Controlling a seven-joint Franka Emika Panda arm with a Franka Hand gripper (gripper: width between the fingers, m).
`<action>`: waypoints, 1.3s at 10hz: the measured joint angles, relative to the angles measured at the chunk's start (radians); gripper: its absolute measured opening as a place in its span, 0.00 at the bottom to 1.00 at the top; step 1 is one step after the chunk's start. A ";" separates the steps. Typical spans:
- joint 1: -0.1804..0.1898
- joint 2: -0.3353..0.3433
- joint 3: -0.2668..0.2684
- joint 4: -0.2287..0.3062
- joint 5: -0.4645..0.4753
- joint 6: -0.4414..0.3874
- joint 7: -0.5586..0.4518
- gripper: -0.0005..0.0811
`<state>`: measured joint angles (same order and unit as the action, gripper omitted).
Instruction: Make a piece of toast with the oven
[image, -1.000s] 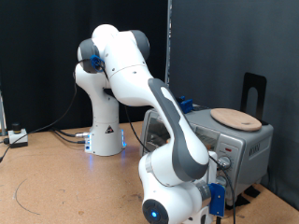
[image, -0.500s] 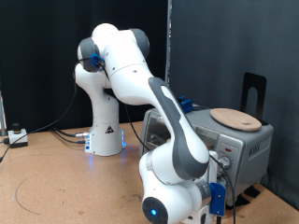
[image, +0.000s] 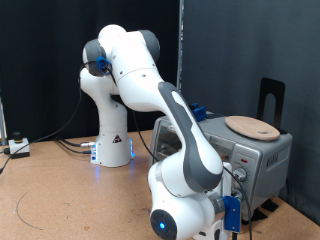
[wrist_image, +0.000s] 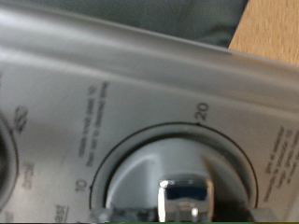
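The silver-grey oven (image: 262, 158) stands at the exterior view's right, on the brown table. The arm bends down in front of it, and its hand (image: 228, 200) is pressed close to the oven's knob panel. The fingers are hidden behind the wrist there. The wrist view is filled by the oven's panel (wrist_image: 112, 84), seen very close. It shows a round timer knob (wrist_image: 177, 177) with a shiny grip and dial marks 10 and 20. The fingertips show at its bottom edge, on either side of the grip. The piece of toast is out of view.
A round light wooden board (image: 252, 126) lies on top of the oven. A black upright stand (image: 271, 98) is behind it. A small white box (image: 17, 146) and cables lie at the exterior view's left, near the robot's base (image: 112, 150).
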<state>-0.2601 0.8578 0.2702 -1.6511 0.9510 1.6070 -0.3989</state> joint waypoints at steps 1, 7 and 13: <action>-0.004 -0.028 0.002 -0.044 0.025 0.045 -0.109 0.12; -0.018 -0.101 0.005 -0.170 0.145 0.152 -0.369 0.12; -0.022 -0.101 -0.028 -0.141 0.128 0.160 -0.296 0.42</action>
<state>-0.2823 0.7570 0.2419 -1.7918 1.0792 1.7665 -0.6950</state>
